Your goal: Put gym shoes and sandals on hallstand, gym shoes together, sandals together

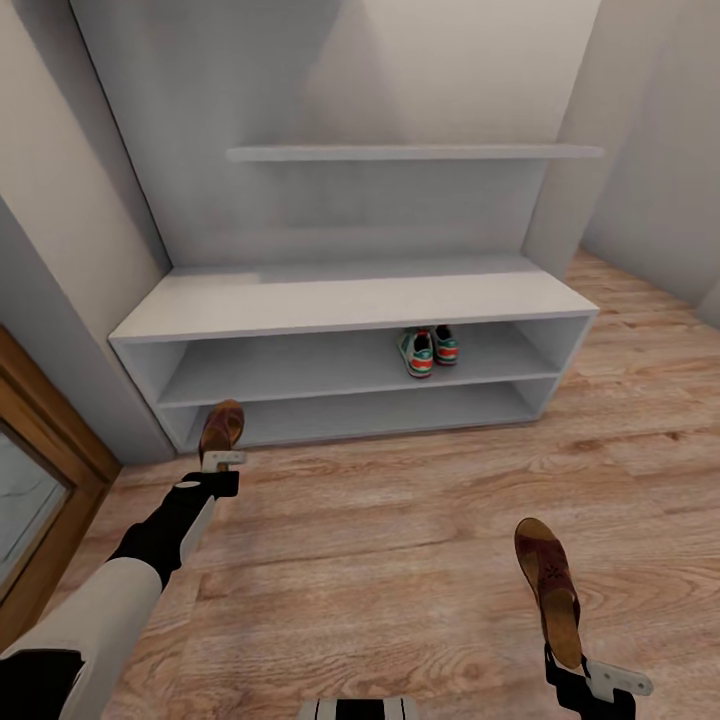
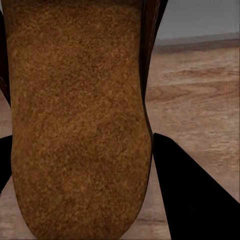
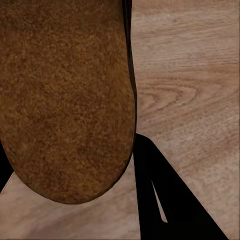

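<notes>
Left hand is clamped on one sandal, held just before the hallstand's lower shelf. Right hand grips the other sandal above the corridor floor. Both gym shoes sit together on the upper open shelf.
</notes>
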